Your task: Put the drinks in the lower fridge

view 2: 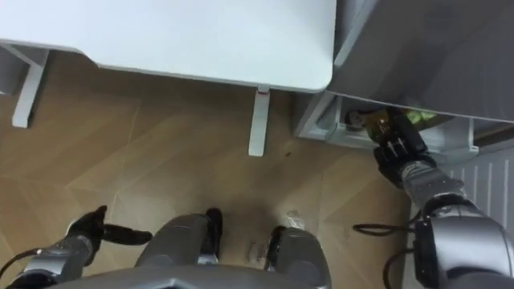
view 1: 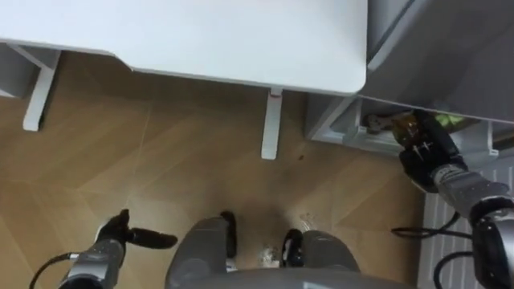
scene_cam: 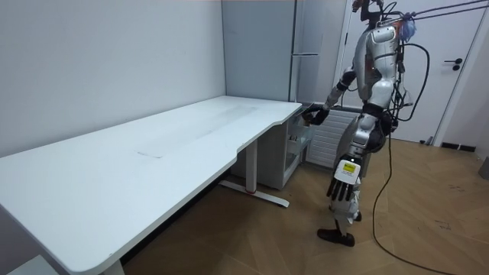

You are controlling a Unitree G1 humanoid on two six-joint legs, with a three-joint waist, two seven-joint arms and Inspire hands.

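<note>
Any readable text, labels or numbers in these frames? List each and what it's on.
Nothing is legible.
Yellow-and-white sticker on the robot's lower leg: print too small to read.
Red mark atop the desk leg: too small to tell whether it is text.
Coloured items in the lower fridge compartment, by the right robot hand: blurred, unreadable.

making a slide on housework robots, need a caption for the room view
Robot stands beside the white desk, its right robot hand held out at the open lower fridge.
</note>
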